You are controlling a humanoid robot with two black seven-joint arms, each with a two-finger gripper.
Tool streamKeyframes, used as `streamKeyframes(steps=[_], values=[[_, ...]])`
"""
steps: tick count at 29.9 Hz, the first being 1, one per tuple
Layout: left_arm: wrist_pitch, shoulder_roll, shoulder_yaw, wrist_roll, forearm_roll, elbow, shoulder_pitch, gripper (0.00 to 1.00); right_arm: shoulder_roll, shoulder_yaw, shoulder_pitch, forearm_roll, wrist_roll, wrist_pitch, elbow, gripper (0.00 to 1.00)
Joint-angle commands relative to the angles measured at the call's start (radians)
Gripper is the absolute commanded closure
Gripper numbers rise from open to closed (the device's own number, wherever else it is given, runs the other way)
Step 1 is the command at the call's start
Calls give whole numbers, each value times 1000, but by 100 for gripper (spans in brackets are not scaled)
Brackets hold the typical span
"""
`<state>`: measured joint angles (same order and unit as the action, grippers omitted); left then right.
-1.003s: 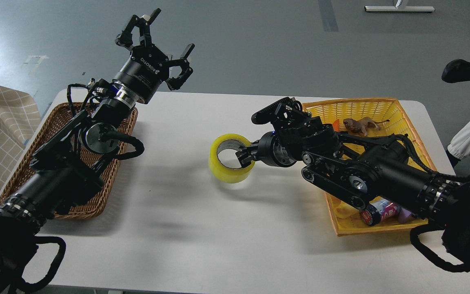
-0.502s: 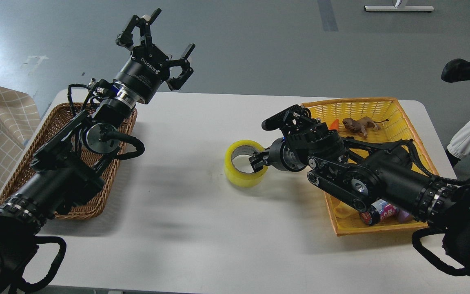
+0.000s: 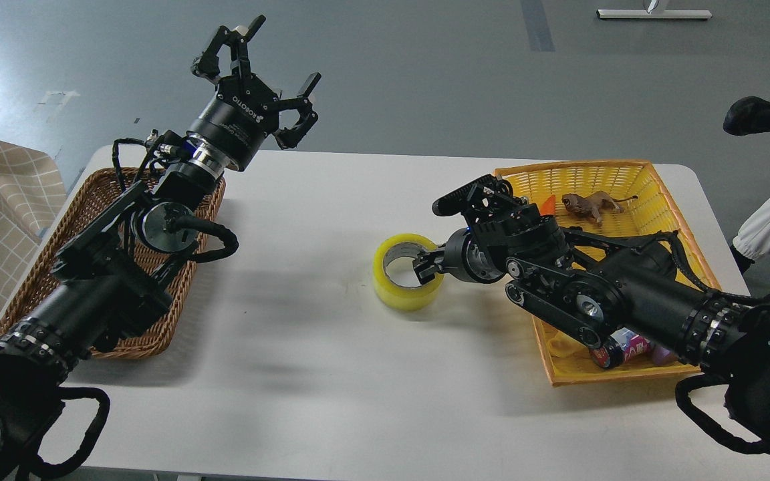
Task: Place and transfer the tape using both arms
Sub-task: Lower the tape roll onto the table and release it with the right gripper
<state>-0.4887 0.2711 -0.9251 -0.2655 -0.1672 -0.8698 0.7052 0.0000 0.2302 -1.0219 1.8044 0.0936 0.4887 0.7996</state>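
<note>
Tape has slid rightward with our right gripper, fingers clamped on its rim, still unreleased, while our left gripper waits spread open, empty.

Showing translucent yellow on the tape, with a grey-white core. Gleaming white across the bench. Showing brown wicker on the basket at nine o'clock, bright yellow on the basket at three o'clock.

Yellow tape is held, core upward, mid-table.
</note>
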Motion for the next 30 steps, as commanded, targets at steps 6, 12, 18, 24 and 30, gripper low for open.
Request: streamKeyframes(steps=[6, 12, 18, 24, 30], values=[[0, -1, 0, 0, 0, 0, -3, 2, 0, 5, -1, -5, 0, 0, -8, 48], [0, 0, 0, 0, 0, 0, -3, 2, 0, 11, -14, -8, -2, 0, -2, 30], [0, -1, 2, 0, 0, 0, -3, 2, 0, 58, -23, -10, -2, 0, 10, 23], [0, 2, 2, 2, 0, 0, -1, 2, -15, 115, -56, -11, -2, 0, 71, 16], [0, 5, 2, 3, 0, 0, 2, 2, -127, 224, -63, -11, -2, 0, 165, 4]])
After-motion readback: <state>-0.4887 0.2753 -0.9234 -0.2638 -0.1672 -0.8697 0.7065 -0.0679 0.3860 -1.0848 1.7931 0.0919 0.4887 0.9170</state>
